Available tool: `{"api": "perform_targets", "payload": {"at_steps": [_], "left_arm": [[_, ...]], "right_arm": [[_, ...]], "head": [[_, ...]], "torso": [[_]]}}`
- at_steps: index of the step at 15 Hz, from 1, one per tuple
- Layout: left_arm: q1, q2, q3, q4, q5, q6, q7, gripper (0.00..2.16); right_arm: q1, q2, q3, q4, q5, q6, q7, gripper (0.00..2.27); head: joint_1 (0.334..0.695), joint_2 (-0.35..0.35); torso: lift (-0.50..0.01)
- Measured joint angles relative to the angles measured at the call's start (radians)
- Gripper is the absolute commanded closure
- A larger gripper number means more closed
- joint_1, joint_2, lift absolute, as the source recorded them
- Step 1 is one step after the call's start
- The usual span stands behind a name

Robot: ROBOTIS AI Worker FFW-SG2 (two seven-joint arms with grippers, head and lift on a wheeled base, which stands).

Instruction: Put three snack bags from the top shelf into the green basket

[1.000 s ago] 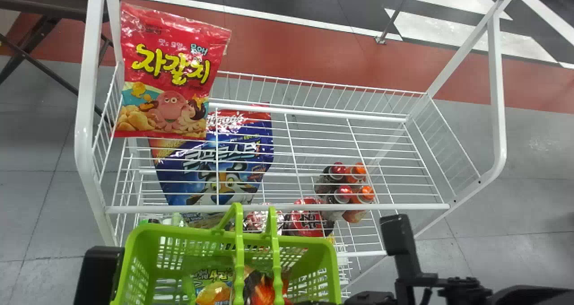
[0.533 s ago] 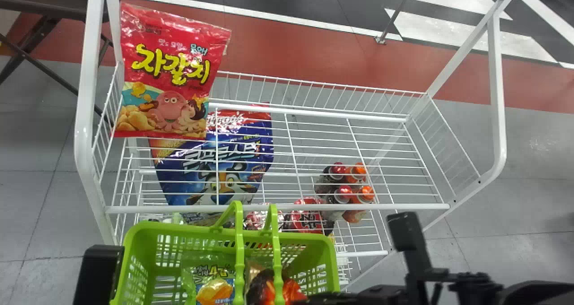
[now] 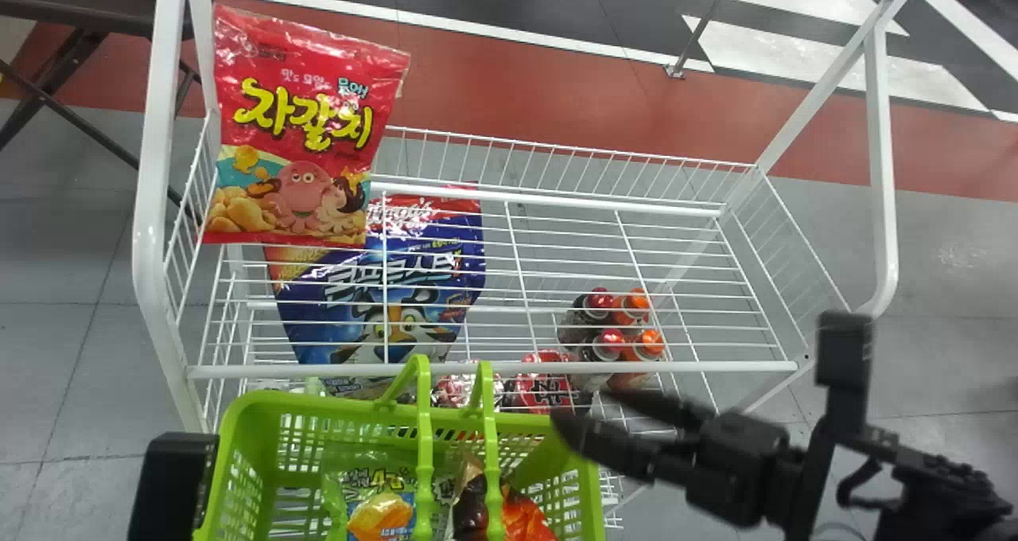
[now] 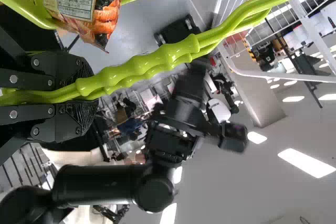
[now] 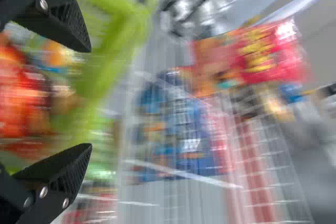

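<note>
The red snack bag [image 3: 302,127] leans upright at the left end of the white rack's top shelf [image 3: 573,207]. Below in the green basket [image 3: 246,402] are a green-yellow bag [image 3: 380,513] and a dark bag with orange [image 3: 525,519]. My right gripper [image 3: 584,414] is over the basket's right rim; in the right wrist view the right gripper [image 5: 90,98] stands open, with nothing between its fingers. My left gripper [image 3: 173,485] shows as a black block left of the basket. In the left wrist view, the left gripper [image 4: 86,94] is shut on the basket's handles [image 4: 157,61].
Through the top shelf's wires, a blue cereal bag [image 3: 382,286], bottles [image 3: 612,326] and red-topped cups [image 3: 545,386] are visible lower down. White posts [image 3: 151,207] frame the rack. A dark table [image 3: 79,12] is behind at the left.
My right gripper has risen out of the basket and swung right, its fingers coming into view. Both bags in the basket are less covered, the dark one shifted slightly right.
</note>
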Motion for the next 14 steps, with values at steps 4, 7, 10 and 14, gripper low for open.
{"api": "perform_targets", "payload": {"at_steps": [4,7,10,14], "left_arm": [[0.01,0.0,0.007,0.011,0.002,-0.02,-0.005,1.41],[0.006,0.002,0.014,0.029,0.013,-0.028,-0.011,1.41],[0.007,0.006,0.023,0.037,0.027,-0.038,-0.024,1.41],[0.025,0.006,0.031,0.036,0.031,-0.066,-0.03,1.41]], "right_arm": [[0.091,0.027,0.151,0.009,0.112,-0.442,-0.176,0.09],[0.145,0.056,0.218,0.014,0.203,-0.571,-0.342,0.09],[0.173,0.067,0.289,0.053,0.319,-0.716,-0.41,0.09],[0.197,0.068,0.364,0.132,0.389,-0.93,-0.434,0.09]], "head": [[0.695,-0.35],[0.695,-0.35],[0.695,-0.35],[0.695,-0.35]], "torso": [[-0.046],[-0.046],[-0.046],[-0.046]]}}
